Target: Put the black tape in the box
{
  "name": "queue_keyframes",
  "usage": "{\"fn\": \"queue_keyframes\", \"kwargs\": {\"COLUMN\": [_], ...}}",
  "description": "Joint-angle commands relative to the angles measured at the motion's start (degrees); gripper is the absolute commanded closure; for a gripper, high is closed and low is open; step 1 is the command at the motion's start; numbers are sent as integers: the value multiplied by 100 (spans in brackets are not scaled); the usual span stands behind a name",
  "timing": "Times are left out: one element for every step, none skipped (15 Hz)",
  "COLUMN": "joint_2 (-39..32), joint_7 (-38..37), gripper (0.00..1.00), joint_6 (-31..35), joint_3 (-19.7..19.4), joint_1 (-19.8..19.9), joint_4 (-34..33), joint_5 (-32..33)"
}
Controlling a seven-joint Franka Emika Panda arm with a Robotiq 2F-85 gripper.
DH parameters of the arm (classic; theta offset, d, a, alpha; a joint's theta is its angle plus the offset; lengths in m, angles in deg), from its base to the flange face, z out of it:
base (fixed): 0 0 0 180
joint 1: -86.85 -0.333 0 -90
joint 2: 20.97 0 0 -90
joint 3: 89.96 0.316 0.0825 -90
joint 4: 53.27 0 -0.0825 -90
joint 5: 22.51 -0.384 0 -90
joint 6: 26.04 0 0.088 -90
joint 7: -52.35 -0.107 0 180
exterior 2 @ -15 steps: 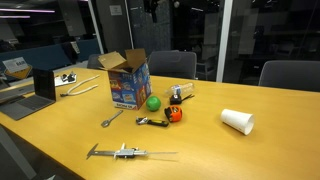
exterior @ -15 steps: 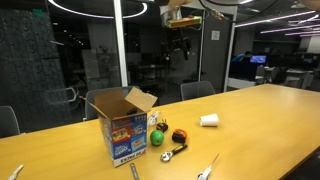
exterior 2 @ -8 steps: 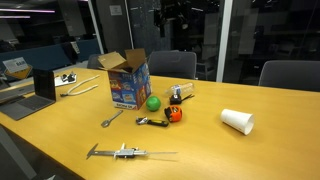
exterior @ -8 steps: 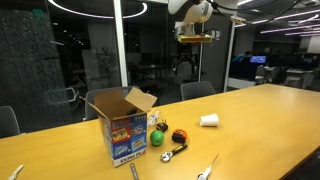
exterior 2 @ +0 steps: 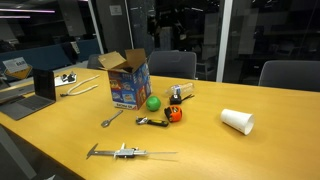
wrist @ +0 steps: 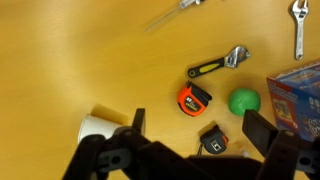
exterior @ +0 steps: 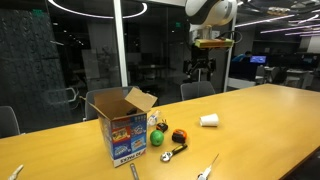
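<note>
The black tape (wrist: 213,140) looks like a small black tape-measure case with an orange edge, not a ring. It lies on the table between the green ball (wrist: 243,101) and an orange tape measure (wrist: 194,99). It also shows in both exterior views (exterior: 160,123) (exterior 2: 181,93). The box (exterior: 122,125) (exterior 2: 130,80) stands beside it with its flaps raised; a corner shows in the wrist view (wrist: 300,95). My gripper (wrist: 197,118) is open and empty. It hangs high above the table (exterior: 203,67) (exterior 2: 165,22), roughly over the black tape.
A white paper cup (wrist: 100,128) (exterior: 209,120) (exterior 2: 238,121) lies on its side. An adjustable wrench (wrist: 220,64) (exterior 2: 152,122), a spanner (wrist: 297,30) (exterior 2: 111,118) and a caliper (exterior 2: 125,153) lie nearer the table's front. Chairs stand behind the table.
The arm has swung sideways high above the table and come down a little. The gripper stays open. Nothing on the table has moved.
</note>
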Motion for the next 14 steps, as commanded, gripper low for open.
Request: {"fn": "queue_keyframes", "kwargs": {"joint_2": [1237, 1516, 1773, 1034, 1269, 1452, 1575, 1643, 1665, 1665, 1665, 1663, 1663, 1663], "joint_7": [267, 283, 315, 171, 193, 208, 221, 228, 231, 233, 234, 234, 235, 236], "gripper": [0, 0, 0, 0, 0, 0, 0, 0, 0, 0, 0, 0, 0, 0], "joint_6": [276, 206, 204, -7, -2, 4, 15, 27, 36, 45, 56, 65, 69, 71], "joint_3": [111, 115, 116, 161, 167, 171, 173, 174, 174, 174, 174, 174, 174, 174], "joint_1": [111, 121, 127, 146, 153, 158, 162, 163, 164, 164, 164, 164, 164, 163], "joint_4": [1433, 1756, 2087, 1274, 1571, 1784, 1912, 1975, 1998, 2002, 2004, 2006, 2009, 2010], "joint_5": [-81, -105, -126, -31, -37, -42, -46, -48, -48, -48, -48, -48, -48, -48]}}
